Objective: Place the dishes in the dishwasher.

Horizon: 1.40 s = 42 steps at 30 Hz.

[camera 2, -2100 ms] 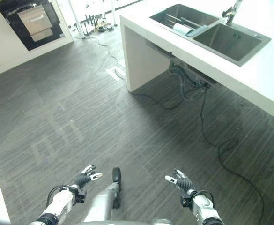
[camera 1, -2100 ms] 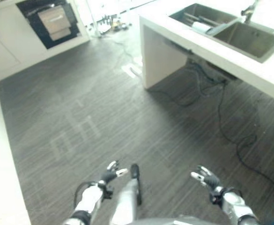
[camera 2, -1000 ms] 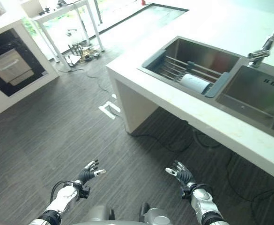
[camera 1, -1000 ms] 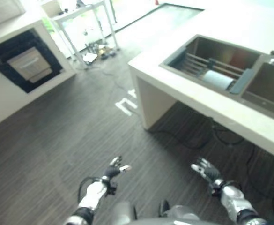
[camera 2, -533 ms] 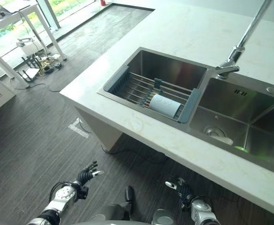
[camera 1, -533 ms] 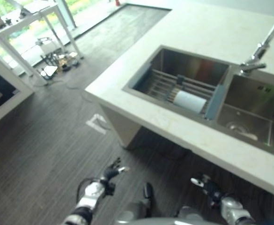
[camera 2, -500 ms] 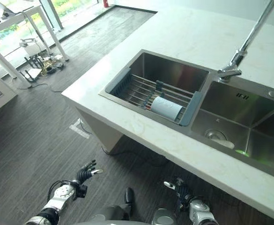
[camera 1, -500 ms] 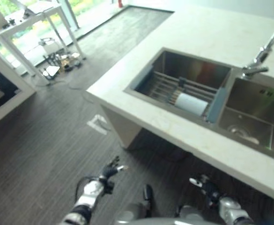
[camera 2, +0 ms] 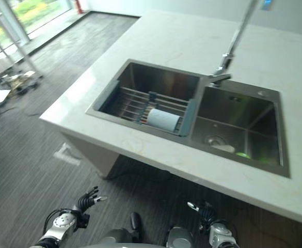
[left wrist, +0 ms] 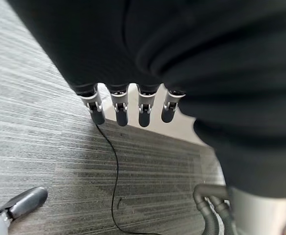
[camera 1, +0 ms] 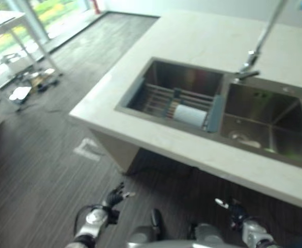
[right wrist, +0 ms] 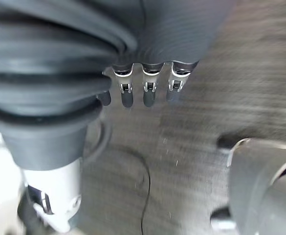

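- the counter (camera 2: 156, 150) was white stone with a double steel sink (camera 2: 192, 121) set in it, and it stood ahead of the robot over a dark plank floor (camera 2: 21, 155).
- the sink's left basin (camera 2: 156, 85) held a wire rack (camera 2: 135, 103) with grey-blue ends, spanning the basin side to side.
- one dish (camera 2: 162, 120), a pale rounded piece, lay on its side in the rack, near the rack's right end and close to the divider between the basins.
- the right basin (camera 2: 243, 129) showed a drain (camera 2: 212, 140) with something pale beside it and a small green thing (camera 2: 242, 154) near its front wall; what these were could not be told.
- a tall tap (camera 2: 232, 44) rose from the counter behind the divider, its lever pointing over the right basin.
- the left hand (camera 2: 86, 200) hung low over the floor at the lower left, fingers (left wrist: 118, 110) straight and a little spread, holding nothing.
- the right hand (camera 2: 205, 212) hung low at the lower middle, in front of the counter's edge, fingers (right wrist: 150, 90) straight in a row, holding nothing.
- both hands were well apart from the dish and below the counter top.
- at the far left a white table leg (camera 2: 9, 36) stood by a bright window, with clutter (camera 2: 6, 85) on the floor under it.
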### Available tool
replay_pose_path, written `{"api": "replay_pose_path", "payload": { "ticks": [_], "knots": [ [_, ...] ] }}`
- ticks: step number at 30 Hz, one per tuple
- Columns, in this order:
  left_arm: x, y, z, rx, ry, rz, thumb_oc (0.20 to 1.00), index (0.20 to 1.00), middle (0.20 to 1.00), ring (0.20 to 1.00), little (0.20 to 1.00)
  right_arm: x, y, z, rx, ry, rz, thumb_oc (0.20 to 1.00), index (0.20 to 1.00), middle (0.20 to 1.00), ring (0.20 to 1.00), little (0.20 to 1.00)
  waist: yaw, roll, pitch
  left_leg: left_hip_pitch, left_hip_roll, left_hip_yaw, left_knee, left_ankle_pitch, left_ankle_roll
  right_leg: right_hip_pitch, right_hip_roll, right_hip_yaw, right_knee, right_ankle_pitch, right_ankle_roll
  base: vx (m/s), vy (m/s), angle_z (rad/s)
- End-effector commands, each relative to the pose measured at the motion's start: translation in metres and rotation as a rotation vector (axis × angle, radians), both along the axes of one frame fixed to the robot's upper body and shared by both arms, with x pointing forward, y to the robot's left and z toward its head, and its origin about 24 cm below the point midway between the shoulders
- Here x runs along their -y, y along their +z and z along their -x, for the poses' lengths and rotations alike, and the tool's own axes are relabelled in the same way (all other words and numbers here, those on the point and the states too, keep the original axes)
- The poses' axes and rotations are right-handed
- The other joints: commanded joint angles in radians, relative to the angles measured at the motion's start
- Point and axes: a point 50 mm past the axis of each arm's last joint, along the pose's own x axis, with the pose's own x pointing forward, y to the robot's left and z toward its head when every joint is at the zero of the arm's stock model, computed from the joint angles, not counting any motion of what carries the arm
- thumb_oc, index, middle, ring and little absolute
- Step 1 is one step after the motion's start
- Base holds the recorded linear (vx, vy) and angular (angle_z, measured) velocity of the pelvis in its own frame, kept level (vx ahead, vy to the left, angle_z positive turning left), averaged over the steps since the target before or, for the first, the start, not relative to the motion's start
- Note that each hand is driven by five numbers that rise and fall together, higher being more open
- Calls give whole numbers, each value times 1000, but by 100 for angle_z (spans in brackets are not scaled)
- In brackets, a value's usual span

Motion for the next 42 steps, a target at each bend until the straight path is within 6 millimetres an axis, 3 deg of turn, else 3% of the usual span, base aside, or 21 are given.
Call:
{"api": "replay_pose_path", "payload": {
  "ticks": [1,4,5,6,7,8,12,16,22,26,29,33,36,37,38,39,40,41,42],
  "knots": [
    [0,4,-8,31,97,79,1000,1000,1000,1000,1000,11,2,1,-25,-12,40,1000,1000,1000,1000,1000,6,32,11,66,-1,-45,52,-154,-25,-1,29,56,-20,68,23,87,-251,-45],
    [2,-2,-1,-12,99,79,1000,1000,1000,1000,1000,16,-1,13,-65,-33,48,1000,1000,1000,1000,1000,-16,14,-4,47,10,-36,180,-217,-27,23,62,69,-68,37,-5,104,-165,6],
    [1,-5,6,-22,140,103,1000,1000,1000,1000,1000,19,-1,16,-84,-1,79,1000,1000,1000,1000,1000,-17,-3,-1,11,7,-59,310,-258,-32,39,65,85,-90,42,-25,34,-18,36],
    [1,-7,10,-26,176,112,1000,1000,1000,1000,1000,27,1,16,-91,0,123,1000,1000,1000,1000,1000,1,-13,13,-69,27,-113,372,-202,-57,54,76,106,-130,68,-48,11,117,-1],
    [1,-7,11,-21,193,118,1000,1000,1000,1000,1000,33,5,12,-80,-20,134,1000,1000,1000,1000,1000,18,-9,29,-84,41,-173,311,-171,-70,53,84,133,-132,67,-46,-36,312,-66],
    [-1,-8,14,-14,222,143,1000,1000,1000,1000,1000,42,10,8,-62,-36,143,1000,1000,1000,1000,1000,29,3,44,-111,76,-223,249,-98,-102,56,90,152,-134,61,-46,35,409,-93],
    [-9,-6,9,-30,207,123,1000,1000,1000,1000,1000,47,8,20,-50,-93,113,1000,1000,1000,1000,1000,17,27,23,-34,89,-198,78,-54,-109,66,33,103,-137,70,-4,72,318,-61],
    [-20,-6,14,-24,312,151,1000,1000,1000,1000,1000,39,-1,39,-111,-61,83,1000,1000,1000,1000,1000,7,28,4,12,77,-165,48,-76,-98,62,-6,96,-146,94,27,100,129,10],
    [-39,-5,28,8,513,147,1000,1000,1000,1000,1000,37,-1,36,-92,-128,70,1000,1000,1000,1000,1000,13,21,-9,28,73,-139,43,-93,-90,75,-15,91,-189,114,37,54,-6,-5],
    [-70,6,39,100,719,84,1000,1000,1000,1000,1000,48,2,39,-94,-170,77,1000,1000,1000,1000,1000,17,27,-8,29,70,-127,40,-95,-93,85,-19,80,-233,133,42,-13,26,-6],
    [-111,26,51,157,902,-85,1000,1000,1000,1000,1000,57,3,49,-112,-192,83,1000,1000,1000,1000,1000,26,35,-13,31,67,-133,37,-96,-93,92,-20,74,-245,135,45,0,7,-3],
    [-192,88,74,227,1109,-496,1000,1000,1000,1000,1000,64,4,60,-118,-227,84,1000,1000,1000,1000,1000,37,45,-23,35,70,-134,38,-96,-93,106,-20,69,-262,136,49,2,1,1],
    [-235,181,59,563,1057,-830,1000,1000,1000,1000,1000,62,2,66,-118,-244,79,1000,1000,1000,1000,1000,51,50,-29,40,72,-132,38,-101,-88,124,-18,63,-279,140,51,-2,-49,0],
    [-240,243,41,814,947,-971,1000,1000,1000,1000,1000,59,1,68,-119,-245,73,1000,1000,1000,1000,1000,58,51,-34,42,72,-130,37,-104,-88,132,-17,58,-289,142,52,-7,-103,4],
    [-232,298,18,989,840,-1027,1000,1000,1000,1000,1000,57,-1,69,-120,-255,62,1000,1000,1000,1000,1000,65,50,-41,46,71,-131,34,-108,-91,143,-13,52,-296,139,52,2,-132,6],
    [-213,336,-3,1124,726,-1055,1000,1000,1000,1000,1000,53,-2,68,-119,-262,48,1000,1000,1000,1000,1000,68,46,-47,49,70,-132,30,-110,-94,150,-10,48,-301,137,53,20,-142,14],
    [-190,361,-20,1237,593,-1053,1000,1000,1000,1000,1000,48,-4,66,-116,-265,34,1000,1000,1000,1000,1000,66,41,-53,54,70,-131,27,-113,-96,157,-7,47,-306,135,54,27,-124,21],
    [-173,371,-31,1290,488,-1033,1000,1000,1000,1000,1000,45,-5,64,-115,-265,26,1000,1000,1000,1000,1000,63,38,-57,57,70,-130,26,-114,-97,159,-4,49,-307,134,54,51,-131,14],
    [-127,383,-57,1373,205,-952,1000,1000,1000,1000,1000,37,-7,62,-121,-256,12,1000,1000,1000,1000,1000,50,34,-65,66,69,-125,22,-120,-97,163,4,60,-310,130,55,58,-104,5]
  ]
}}
